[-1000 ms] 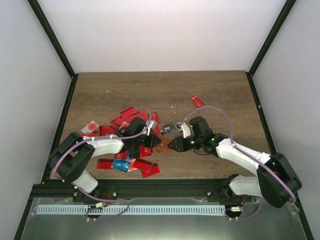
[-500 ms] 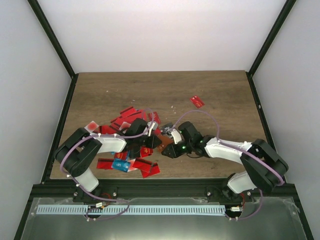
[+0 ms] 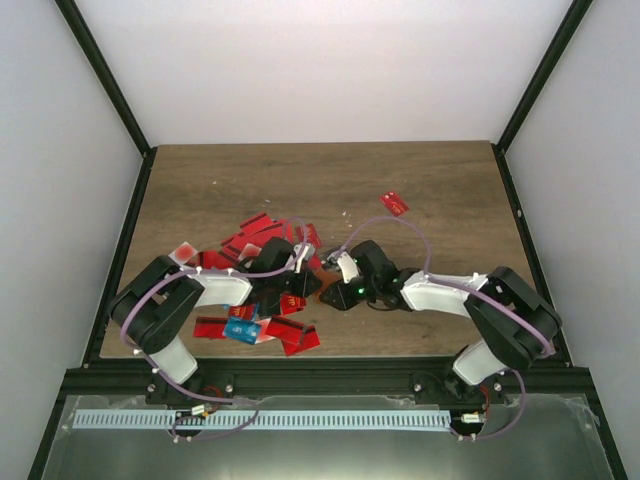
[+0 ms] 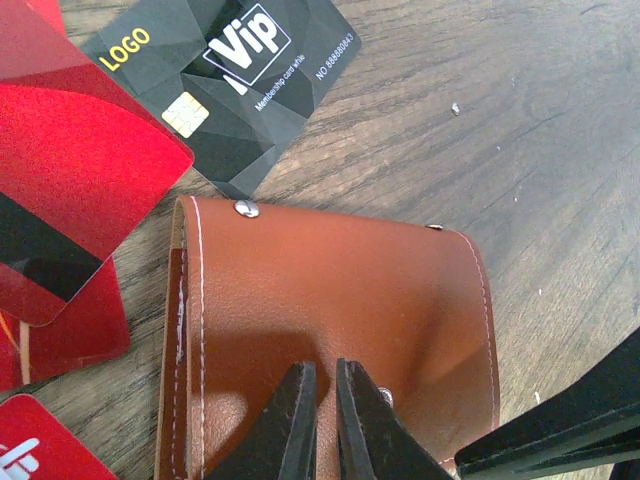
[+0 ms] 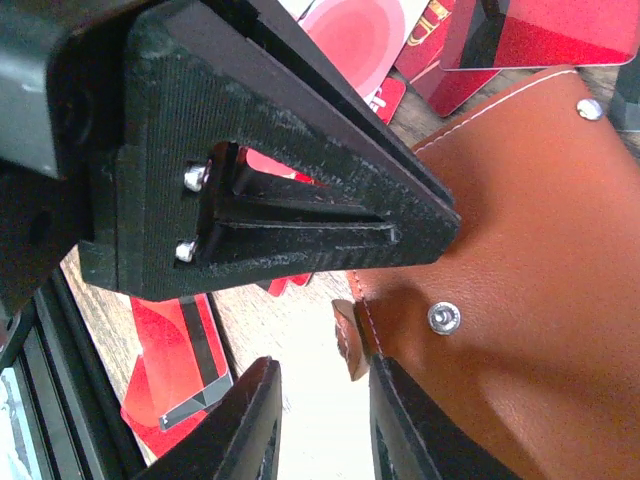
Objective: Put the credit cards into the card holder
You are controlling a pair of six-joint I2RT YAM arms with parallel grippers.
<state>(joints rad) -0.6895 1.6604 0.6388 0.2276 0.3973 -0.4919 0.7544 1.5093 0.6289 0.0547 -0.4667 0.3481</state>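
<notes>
The brown card holder (image 4: 330, 300) lies folded shut on the table; in the top view only a sliver (image 3: 322, 291) shows between the two grippers. My left gripper (image 4: 320, 378) is shut, its tips resting on the holder's top face. My right gripper (image 5: 322, 405) is open, and the holder's near edge flap (image 5: 347, 340) sits between its jaws. The holder's rest (image 5: 530, 300) lies to the right. Red credit cards (image 3: 250, 240) lie heaped left of the holder. A black VIP card (image 4: 225, 85) lies just beyond it.
A blue card (image 3: 241, 328) and more red cards (image 3: 298, 340) lie near the front edge. A white card with a red blotch (image 3: 180, 255) lies at far left. A lone red card (image 3: 394, 203) lies at back right. The black frame rail (image 3: 300, 375) runs along the front.
My right gripper has moved left along the table up to the card holder's edge. My left gripper has stayed on the holder.
</notes>
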